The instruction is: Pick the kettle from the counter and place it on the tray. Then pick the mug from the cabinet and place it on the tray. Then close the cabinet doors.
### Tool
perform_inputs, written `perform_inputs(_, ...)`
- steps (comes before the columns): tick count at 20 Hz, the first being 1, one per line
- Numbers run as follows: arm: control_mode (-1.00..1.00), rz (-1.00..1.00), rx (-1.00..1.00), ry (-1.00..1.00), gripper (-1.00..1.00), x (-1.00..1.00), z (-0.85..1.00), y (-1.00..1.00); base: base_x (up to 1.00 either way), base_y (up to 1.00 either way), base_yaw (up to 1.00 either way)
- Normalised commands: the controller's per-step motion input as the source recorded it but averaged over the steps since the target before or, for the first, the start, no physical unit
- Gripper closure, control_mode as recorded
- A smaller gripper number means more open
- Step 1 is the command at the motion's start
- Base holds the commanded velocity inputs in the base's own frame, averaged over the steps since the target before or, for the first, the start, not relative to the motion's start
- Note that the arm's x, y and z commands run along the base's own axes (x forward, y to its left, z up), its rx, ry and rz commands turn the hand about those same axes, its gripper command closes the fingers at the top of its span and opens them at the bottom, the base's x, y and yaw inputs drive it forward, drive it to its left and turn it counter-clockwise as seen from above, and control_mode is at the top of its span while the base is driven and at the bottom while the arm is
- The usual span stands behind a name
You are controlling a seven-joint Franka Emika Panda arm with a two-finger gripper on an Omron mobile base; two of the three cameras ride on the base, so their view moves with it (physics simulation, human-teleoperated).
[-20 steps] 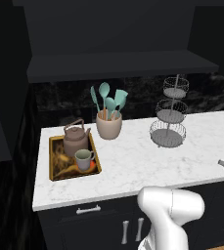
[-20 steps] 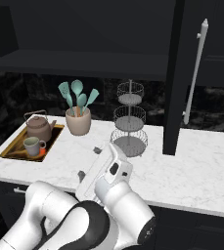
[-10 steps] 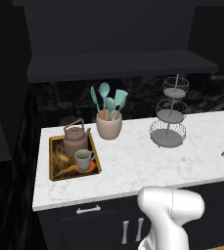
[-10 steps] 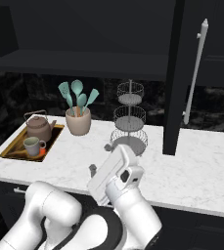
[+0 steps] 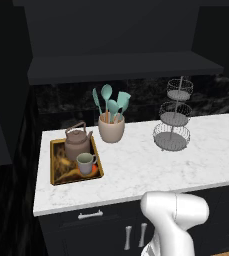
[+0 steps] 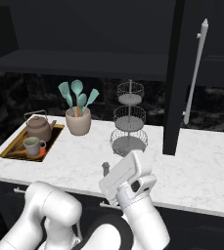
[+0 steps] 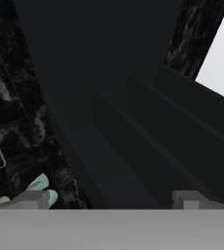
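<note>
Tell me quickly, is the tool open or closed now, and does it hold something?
Tool: open, fingertips apart, holding nothing.

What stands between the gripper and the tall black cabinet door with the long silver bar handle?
Nothing visible. The open gripper hangs over the white marble counter, short of the tall black cabinet door; the three-tier wire stand stands off to the left of that path.
</note>
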Motion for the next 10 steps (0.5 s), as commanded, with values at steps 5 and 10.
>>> perform_inputs(5,-1.0,-0.03,0.07,-0.01,-1.0,0.01,0.1,-0.32,0.0,0.0,0.0)
perform_inputs(10,-1.0,0.0,0.11,-0.01,-1.0,0.06,0.04,-0.3,0.0,0.0,0.0)
